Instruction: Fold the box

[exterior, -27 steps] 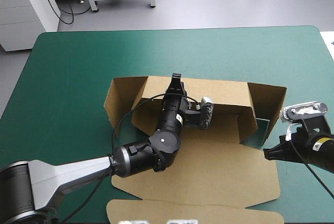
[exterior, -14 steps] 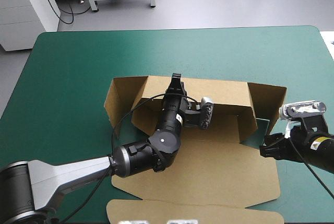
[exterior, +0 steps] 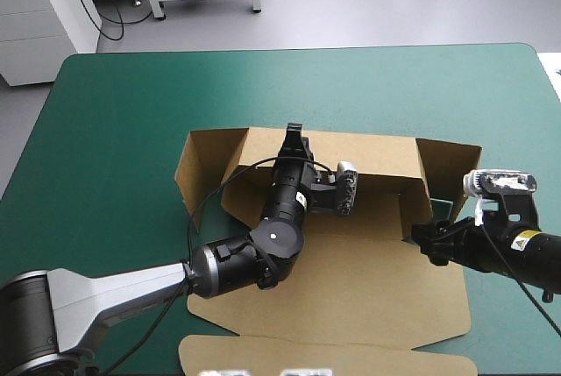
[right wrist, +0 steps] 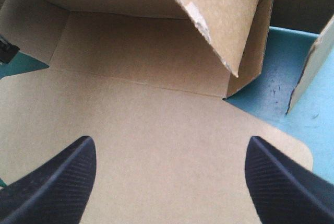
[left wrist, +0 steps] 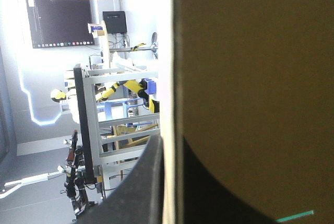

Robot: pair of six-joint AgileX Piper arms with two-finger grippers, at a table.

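1. Nearest the robot, the brown box (exterior: 368,293) sits partly formed on the worktop (exterior: 263,87), closer to its near edge than its far one. The box's near flap (exterior: 324,354) lies flat.
2. Behind that flap the wide flat panel (exterior: 377,301) rests on the teal-green cover (exterior: 114,131).
3. The left arm comes in from the near left corner and crosses this panel toward the raised far side of the box.
4. The right tool (exterior: 422,244) is at the panel's right edge, close to the fold. Its black fingers (right wrist: 57,182) stand wide apart with nothing between them. The wrist view shows flat board under and ahead of it; whether it touches the board cannot be told.
5. Just ahead of the right tool an inner flap (right wrist: 219,20) stands tilted, one corner roughened. Beside it a patch of the cover shows between the flap and the end of the box.
6. The back wall (exterior: 368,155) stands upright along the far side. The left tool (exterior: 295,131) pinches its top edge near the middle. In the wrist view the sheet runs edge-on between the two fingers, which are all but closed on it.
7. A left end flap (exterior: 197,166) and a right end flap (exterior: 451,170) stand at the wall's two ends, angled toward the robot.
8. Beyond the box the cover runs on to the far edge.
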